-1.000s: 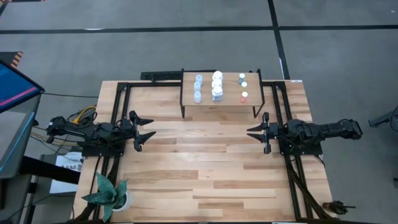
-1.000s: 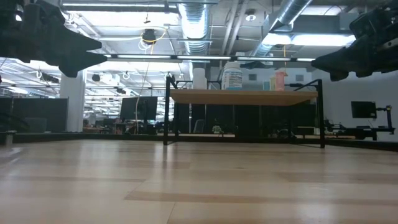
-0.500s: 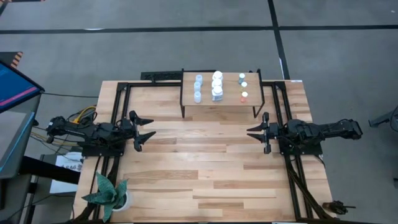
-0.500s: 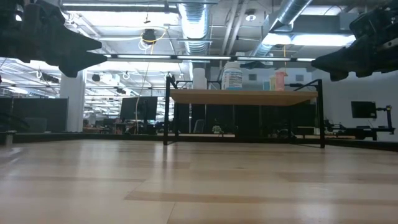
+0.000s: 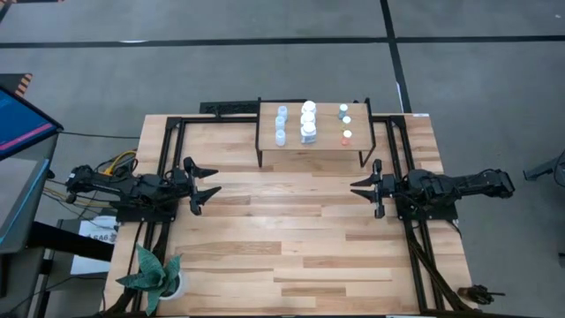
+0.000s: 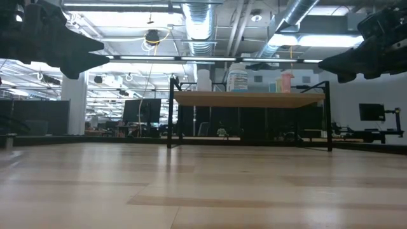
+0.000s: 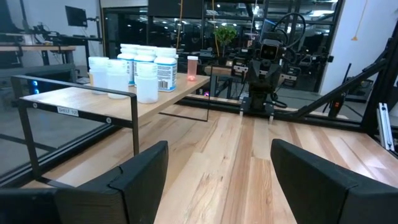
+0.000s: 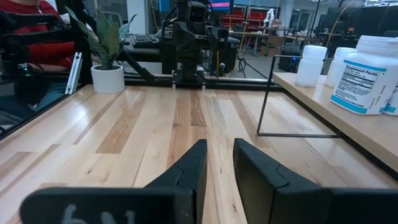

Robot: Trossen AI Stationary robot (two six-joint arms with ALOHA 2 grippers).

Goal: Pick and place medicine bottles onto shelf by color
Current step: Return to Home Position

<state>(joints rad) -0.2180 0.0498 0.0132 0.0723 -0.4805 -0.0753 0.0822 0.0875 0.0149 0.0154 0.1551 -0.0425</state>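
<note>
nine medicine bottles [image 5: 307,133] stand on the shelf [image 5: 323,148] at the far edge of the table [image 5: 291,252], in three lines of three. the pale-blue-capped bottles [image 5: 281,124] are on the left and the larger blue-labeled white bottles [image 5: 308,109] in the middle. on the right stand a teal bottle [image 5: 343,109], one that looks whitish, and an orange-red bottle [image 5: 346,136]. the left gripper [image 5: 212,181] hovers over the table's left side, jaws spread wide and empty. the right gripper [image 5: 357,190] hovers over the right side, clear of the shelf, empty, jaws parted by only a narrow gap.
</note>
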